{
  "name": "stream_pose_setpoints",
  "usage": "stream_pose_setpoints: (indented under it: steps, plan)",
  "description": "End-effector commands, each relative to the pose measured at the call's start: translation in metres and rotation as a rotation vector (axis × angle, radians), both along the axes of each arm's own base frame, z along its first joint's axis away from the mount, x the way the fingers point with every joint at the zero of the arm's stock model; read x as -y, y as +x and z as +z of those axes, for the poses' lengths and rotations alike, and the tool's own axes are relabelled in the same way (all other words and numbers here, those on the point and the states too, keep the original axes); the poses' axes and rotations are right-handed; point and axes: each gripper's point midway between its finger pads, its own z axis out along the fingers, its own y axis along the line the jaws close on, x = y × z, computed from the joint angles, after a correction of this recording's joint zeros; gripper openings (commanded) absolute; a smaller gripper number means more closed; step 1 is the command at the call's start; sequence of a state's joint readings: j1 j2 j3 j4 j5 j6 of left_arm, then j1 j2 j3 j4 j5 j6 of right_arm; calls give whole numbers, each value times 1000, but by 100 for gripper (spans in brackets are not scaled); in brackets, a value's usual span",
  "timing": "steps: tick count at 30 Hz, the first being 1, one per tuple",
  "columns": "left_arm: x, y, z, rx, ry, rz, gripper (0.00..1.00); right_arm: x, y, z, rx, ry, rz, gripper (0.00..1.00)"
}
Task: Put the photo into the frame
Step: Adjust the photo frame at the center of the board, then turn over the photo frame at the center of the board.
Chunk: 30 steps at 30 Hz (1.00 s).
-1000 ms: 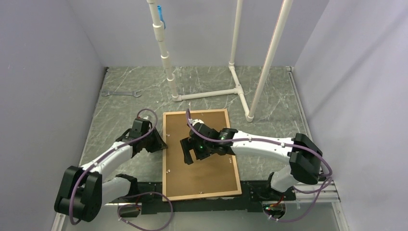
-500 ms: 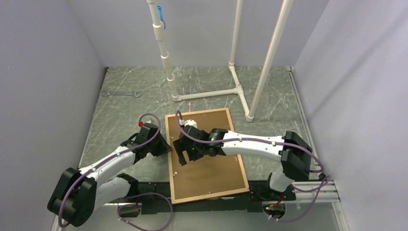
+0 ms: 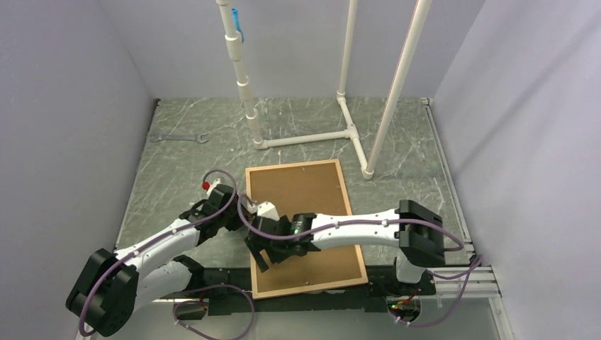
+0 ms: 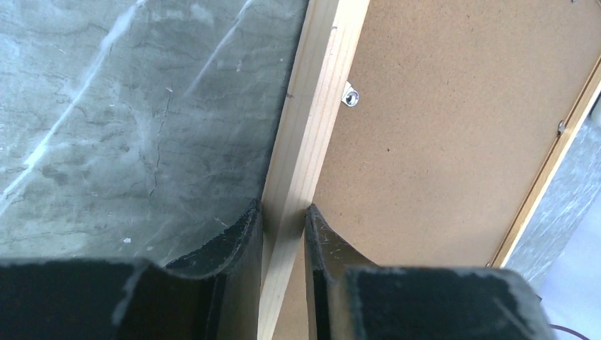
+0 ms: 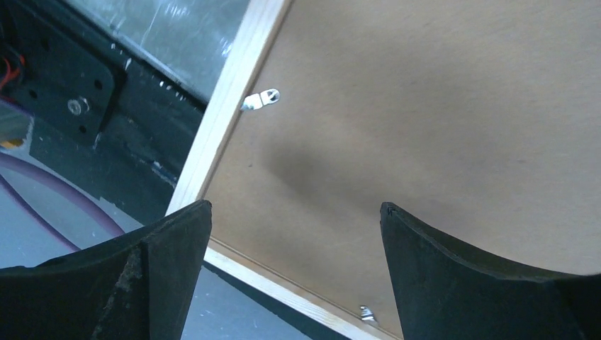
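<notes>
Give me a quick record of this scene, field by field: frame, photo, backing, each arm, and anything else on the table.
frame: flat on table, back side up
backing: brown panel seated in the frame
photo: not in view
left arm: jaws shut on the frame's left strip
right arm: jaws open, over the backing near its near left corner
other: wrench at far left; white pipes at the back
</notes>
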<state>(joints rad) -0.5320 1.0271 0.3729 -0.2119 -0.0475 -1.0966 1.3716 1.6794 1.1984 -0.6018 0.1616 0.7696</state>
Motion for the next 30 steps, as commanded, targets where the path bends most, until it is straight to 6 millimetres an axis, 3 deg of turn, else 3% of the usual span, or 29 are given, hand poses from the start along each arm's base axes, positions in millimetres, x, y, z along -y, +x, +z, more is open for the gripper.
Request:
stream_pose_setpoints:
  steps: [1,3,6,8,11,18,22,25,30]
  plan:
    - [27,17,41,80,-117,-41,5,-14,-17,-2,3,-10,0,90]
    - [27,15,41,74,-78,-95,20,-16,-24,-4,-12,-6,8,90]
    - [24,8,39,39,-12,-169,60,-14,-29,-4,-43,30,6,90]
    - [21,1,35,10,29,-216,70,-11,-27,0,-52,61,-6,91]
    - [18,-14,28,-34,58,-285,71,-3,-19,9,-79,121,-33,91]
    - [11,-65,14,-139,128,-413,60,26,7,41,-129,282,-97,91]
    - [8,-90,10,-183,158,-457,53,46,21,47,-155,347,-144,92]
    - [4,-98,5,-207,200,-453,52,55,27,49,-156,368,-166,92]
    - [4,-89,-2,-215,240,-429,45,56,27,47,-171,375,-166,92]
